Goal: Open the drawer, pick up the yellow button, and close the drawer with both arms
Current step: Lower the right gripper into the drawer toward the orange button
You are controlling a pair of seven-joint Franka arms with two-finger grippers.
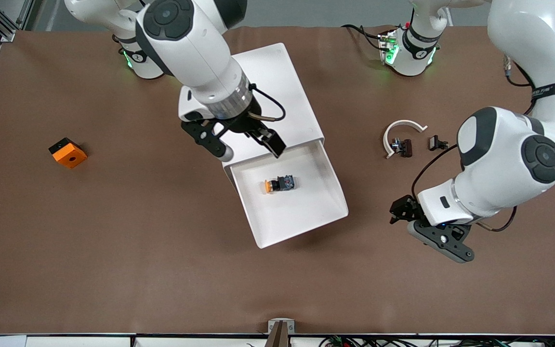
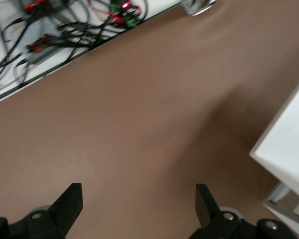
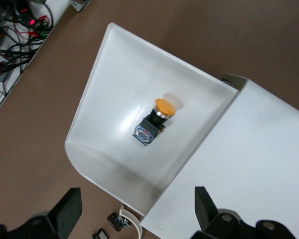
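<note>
While the drawer [image 1: 291,196] sits pulled out with the button [image 1: 280,184] lying inside, we see the right gripper [image 1: 247,143] spread above the cabinet [image 1: 277,91]; descending off-centre could nudge the button aside. The left gripper [image 1: 431,226] waits spread over the table [image 1: 113,241].

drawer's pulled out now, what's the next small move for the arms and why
Probably lower the open right gripper onto the tiny orange-capped push button. It hovers over the white cabinet edge, just above the open white plastic tray drawer, where the button lies untouched on its side. The open left gripper waits over bare table.
</note>
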